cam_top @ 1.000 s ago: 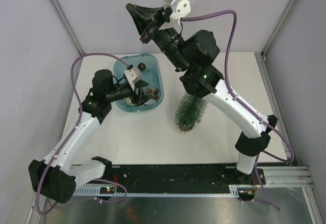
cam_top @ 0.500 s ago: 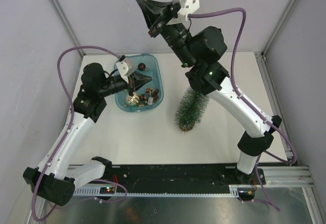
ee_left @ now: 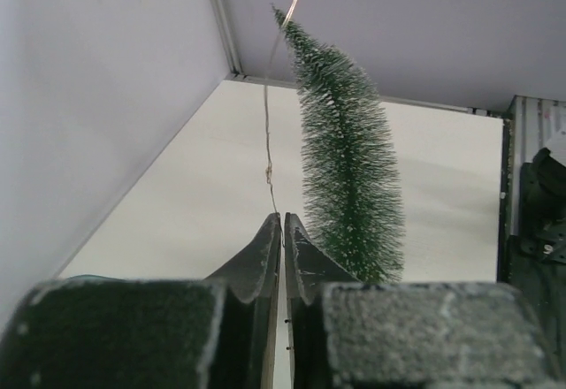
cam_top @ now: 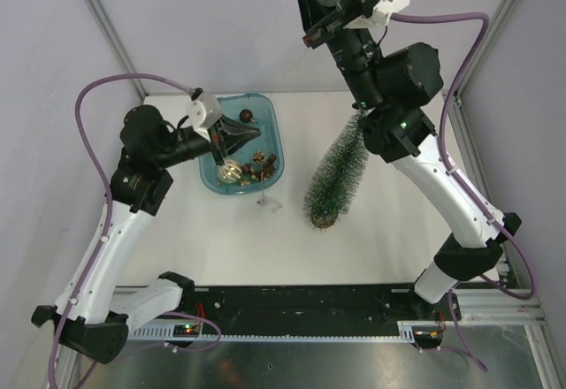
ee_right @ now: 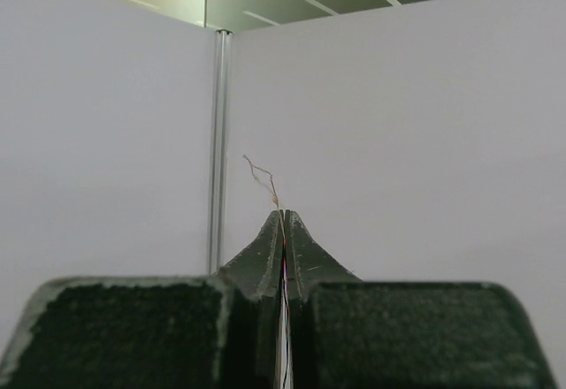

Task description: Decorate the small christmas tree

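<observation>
- The left claw (ee_left: 283, 221) is pinched closed on a thin wire (ee_left: 266, 124). The strand climbs from its tips past the top of the small christmas tree (ee_left: 349, 159).
- The right claw (ee_right: 283, 217), raised high near the back wall, is likewise clamped on the wire, with a short kinked end poking out above its tips.
- The tree stands on its small round brown base on the bench (cam_top: 221, 239), just right of the blue tray (cam_top: 281, 146) and apart from both claws.
- Likely risk: the strand is hair-fine and smooth, and only the very fingertips hold it. A sideways tug could pull it out of either pinch.
- Likely risk: the tree is tall, slim and narrow-footed. If the wire catches in the bristles while either arm pulls, the tree could tip or slide.
- Likely risk: slack hanging near the tray could snag the ornaments (cam_top: 232, 171) and drag one out.
- A small pale bit (cam_top: 266, 202) lies or hangs between the tray and the tree. It is too small to identify.
- Textures:
  - The tree is a bottle-brush cone with dense dark green bristles and frosted tips.
  - The wire carries a tiny bead partway up.
  - The tray is translucent blue plastic with rounded corners.
  - The bench is matte white.
</observation>
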`<act>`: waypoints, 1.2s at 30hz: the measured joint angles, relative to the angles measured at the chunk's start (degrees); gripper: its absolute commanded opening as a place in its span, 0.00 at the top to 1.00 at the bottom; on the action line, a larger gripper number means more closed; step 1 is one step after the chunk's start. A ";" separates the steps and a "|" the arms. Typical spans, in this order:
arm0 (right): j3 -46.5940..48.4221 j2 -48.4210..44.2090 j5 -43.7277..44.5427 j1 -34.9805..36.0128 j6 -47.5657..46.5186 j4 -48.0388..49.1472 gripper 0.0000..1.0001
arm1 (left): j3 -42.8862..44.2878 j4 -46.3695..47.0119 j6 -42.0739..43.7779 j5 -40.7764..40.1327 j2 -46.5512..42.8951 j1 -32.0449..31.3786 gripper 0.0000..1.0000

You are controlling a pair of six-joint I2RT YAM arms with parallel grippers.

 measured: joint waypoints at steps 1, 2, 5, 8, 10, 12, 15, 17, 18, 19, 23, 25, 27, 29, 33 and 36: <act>-0.04 -0.35 -0.02 0.00 0.02 0.20 1.00 | 0.28 -0.02 -0.46 0.42 -0.17 0.00 0.81; -0.17 -0.66 -0.02 0.00 0.04 0.33 1.00 | 0.28 -0.22 -1.01 0.85 -0.55 0.00 0.75; -1.70 -1.97 -0.07 -0.09 0.04 0.83 1.00 | -1.25 -0.57 -2.60 2.14 -2.16 -0.17 0.67; -3.74 -2.93 -0.52 -0.59 0.28 0.96 1.00 | -6.95 -1.25 -4.17 3.26 -6.05 -0.42 0.66; -5.01 -3.32 -1.01 -0.98 0.52 0.81 1.00 | -11.58 -2.36 -5.20 3.69 -8.92 -0.59 0.66; -6.34 -3.56 -2.16 -1.20 1.05 0.42 1.00 | -15.58 -3.43 -6.25 3.87 -11.32 -0.70 0.64; -7.96 -3.69 -3.63 -1.05 1.51 -0.35 1.00 | -18.84 -4.85 -7.32 3.87 -13.40 -0.79 0.56; -9.25 -3.72 -4.48 -0.17 1.44 -0.87 1.00 | -19.56 -5.40 -7.61 3.87 -14.21 -0.79 0.47; -9.62 -3.72 -4.79 0.31 1.31 -1.18 1.00 | -19.56 -5.35 -7.78 3.87 -14.38 -0.81 0.43; -10.19 -3.72 -5.05 1.18 1.18 -1.55 1.00 | -19.56 -5.27 -7.91 3.85 -14.49 -0.81 0.39; -11.21 -3.72 -5.60 4.20 0.20 -2.82 1.00 | -19.43 -5.27 -7.87 3.85 -13.77 -0.83 0.26; -11.28 -3.72 -5.86 5.44 -0.22 -3.23 1.00 | -18.95 -5.25 -7.74 3.82 -12.61 -0.90 0.19; -11.28 -3.78 -5.88 6.60 -0.83 -3.32 1.00 | -18.43 -4.98 -7.76 3.74 -11.10 -0.98 0.13; -11.28 -3.87 -5.86 7.67 -1.53 -3.32 1.00 | -18.38 -4.87 -7.54 3.30 -10.01 -1.27 0.07; -11.28 -4.13 -5.38 9.57 -2.91 -3.30 1.00 | -18.38 -4.50 -6.38 2.14 -8.90 -1.88 0.01; -11.28 -4.28 -5.20 11.06 -3.93 -3.30 1.00 | -18.38 -3.28 -5.49 1.36 -8.31 -2.10 0.01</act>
